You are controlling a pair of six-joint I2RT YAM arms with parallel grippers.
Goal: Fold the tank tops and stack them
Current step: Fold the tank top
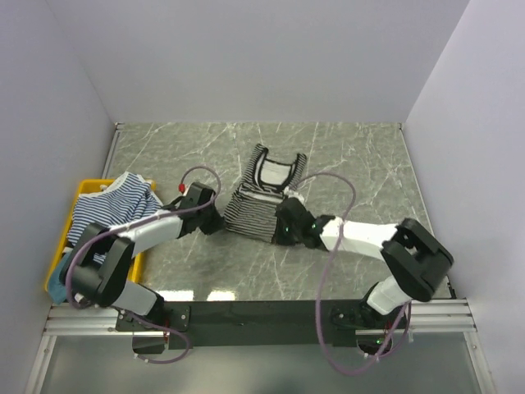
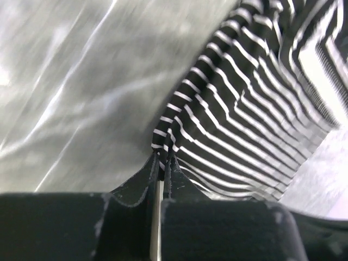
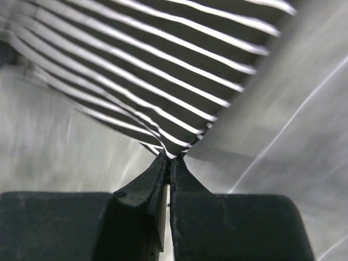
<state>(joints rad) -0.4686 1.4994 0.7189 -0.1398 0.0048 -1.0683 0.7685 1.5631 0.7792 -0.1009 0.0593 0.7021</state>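
Note:
A black-and-white striped tank top lies at full width in the middle of the table, its neckline toward the far side. My left gripper is shut on its near left corner; in the left wrist view the striped hem is pinched between the fingertips. On the other side, my right gripper is shut on the near right corner, where the fabric corner sits between the tips. A blue-and-white striped tank top lies crumpled in the bin at the left.
A yellow bin stands at the table's left edge and holds the blue-striped top and some teal cloth. White walls close in the marble table on three sides. Purple cables loop above both arms.

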